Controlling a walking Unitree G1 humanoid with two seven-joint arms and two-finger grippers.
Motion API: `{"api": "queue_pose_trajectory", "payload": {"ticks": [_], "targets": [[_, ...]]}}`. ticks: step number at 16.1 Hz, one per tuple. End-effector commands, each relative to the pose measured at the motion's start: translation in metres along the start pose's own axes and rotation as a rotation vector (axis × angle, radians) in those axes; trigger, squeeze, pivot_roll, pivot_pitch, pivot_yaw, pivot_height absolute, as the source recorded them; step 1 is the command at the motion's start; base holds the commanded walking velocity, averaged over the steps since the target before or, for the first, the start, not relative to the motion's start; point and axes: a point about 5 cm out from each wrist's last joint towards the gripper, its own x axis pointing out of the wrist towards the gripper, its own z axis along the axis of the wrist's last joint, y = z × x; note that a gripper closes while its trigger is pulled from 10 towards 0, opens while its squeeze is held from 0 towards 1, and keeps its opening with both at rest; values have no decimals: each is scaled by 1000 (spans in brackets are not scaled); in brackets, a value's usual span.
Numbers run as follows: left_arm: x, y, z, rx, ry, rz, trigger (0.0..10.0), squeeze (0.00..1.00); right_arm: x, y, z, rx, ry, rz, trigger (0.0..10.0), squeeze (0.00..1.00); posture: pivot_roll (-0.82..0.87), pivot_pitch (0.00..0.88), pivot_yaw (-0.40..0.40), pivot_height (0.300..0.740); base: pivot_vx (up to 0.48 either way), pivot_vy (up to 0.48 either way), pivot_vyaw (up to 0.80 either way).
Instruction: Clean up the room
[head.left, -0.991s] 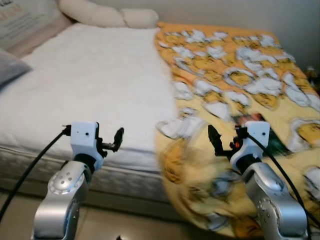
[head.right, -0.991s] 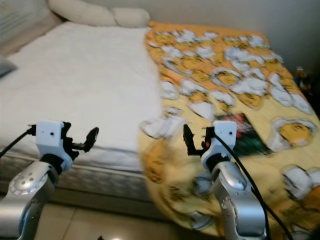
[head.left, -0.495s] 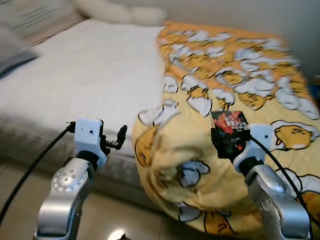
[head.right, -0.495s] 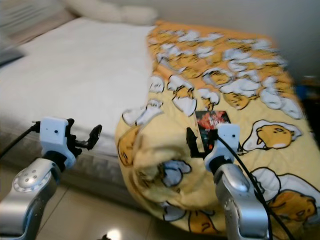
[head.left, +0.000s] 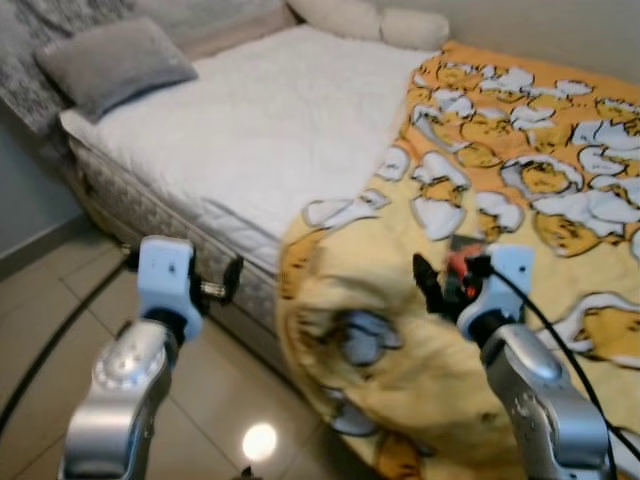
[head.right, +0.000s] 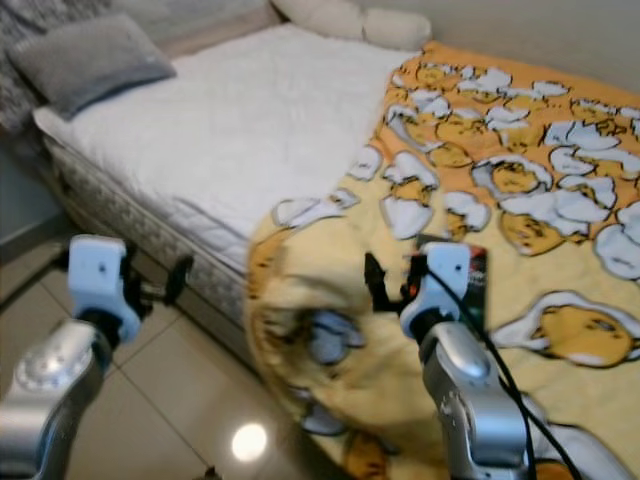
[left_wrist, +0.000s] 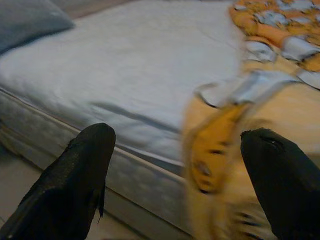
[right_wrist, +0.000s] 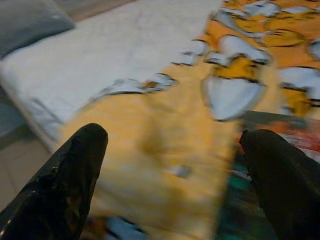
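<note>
Both grippers, left (head.left: 228, 283) and right (head.left: 430, 287), hover spread wide and empty at the white-sheeted bed (head.left: 260, 130); judged an approach step, the next move calls for grasping the rumpled yellow egg-print blanket (head.left: 400, 330).

One bed (head.left: 250, 150). On it, one yellow blanket (head.left: 520, 200) over its right half, one grey pillow (head.left: 115, 65) at its left corner, two cream pillows (head.left: 370, 18) at its head, and one dark book (head.right: 470, 275) on the blanket.
</note>
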Motion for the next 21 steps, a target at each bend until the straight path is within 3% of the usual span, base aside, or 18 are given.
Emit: {"api": "queue_pose_trajectory", "payload": {"ticks": [1,6,9,15,18,19,21], "targets": [[1,3,6,17,-19,4,10000,1000,0,2,4,8,-18,3,10000,1000,-7,0,31,740,0,-480,0],[1,3,6,9,-22,11,10000,1000,-2,2,2,14,-5,22,10000,1000,-7,0,34,740,0,-433,0],[2,3,5,12,-11,20,10000,890,-2,4,0,16,2,37,10000,1000,-4,0,34,740,0,0,0],[0,-1,2,25,6,-22,10000,851,-3,8,-3,38,23,62,10000,1000,0,0,35,740,0,0,0],[0,-10,-1,18,40,-157,10000,827,3,4,-11,134,69,-7,10000,1000,-9,0,49,740,0,0,0],[0,-19,-6,47,79,-311,10000,827,19,8,-30,236,192,4,10000,1000,-16,0,58,740,0,0,0],[0,-22,-8,59,93,-382,10000,827,30,11,-40,289,246,37,10000,1000,-17,0,64,740,0,0,0]]}}
